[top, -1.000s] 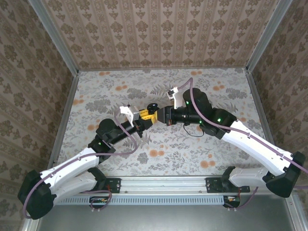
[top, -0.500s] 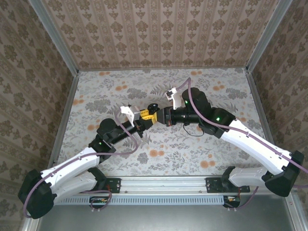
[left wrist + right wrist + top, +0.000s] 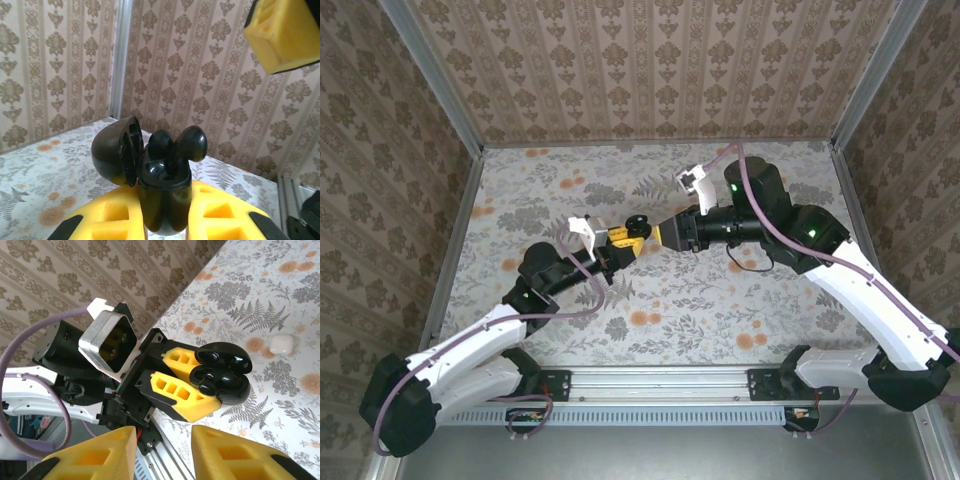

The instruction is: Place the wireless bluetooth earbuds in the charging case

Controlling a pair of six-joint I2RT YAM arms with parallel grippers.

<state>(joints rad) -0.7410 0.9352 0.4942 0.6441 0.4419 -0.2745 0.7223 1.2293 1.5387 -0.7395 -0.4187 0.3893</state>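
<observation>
The charging case (image 3: pixel 165 192) is glossy black, not white, and stands with its lid (image 3: pixel 116 155) hinged open to the left. My left gripper (image 3: pixel 165 215) is shut on the case body between its yellow pads. Two black earbuds sit in the case: one (image 3: pixel 161 145) lower, the other (image 3: pixel 193 143) sticking up higher and tilted right. In the top view the left gripper (image 3: pixel 623 240) holds the case (image 3: pixel 637 222) above the table's middle. My right gripper (image 3: pixel 667 232) hovers just right of it, open and holding nothing. From the right wrist, the open gripper (image 3: pixel 165 450) looks at the held case (image 3: pixel 231 390).
A small white rounded box (image 3: pixel 281 343) lies on the floral table (image 3: pixel 720 300) beyond the held case. Patterned walls with metal corner posts (image 3: pixel 440 90) close in the back and sides. One yellow right fingertip (image 3: pixel 285 32) hangs at the upper right of the left wrist view.
The right gripper has opened and drawn back to the right, away from the case. The left gripper still holds the case in about the same place.
</observation>
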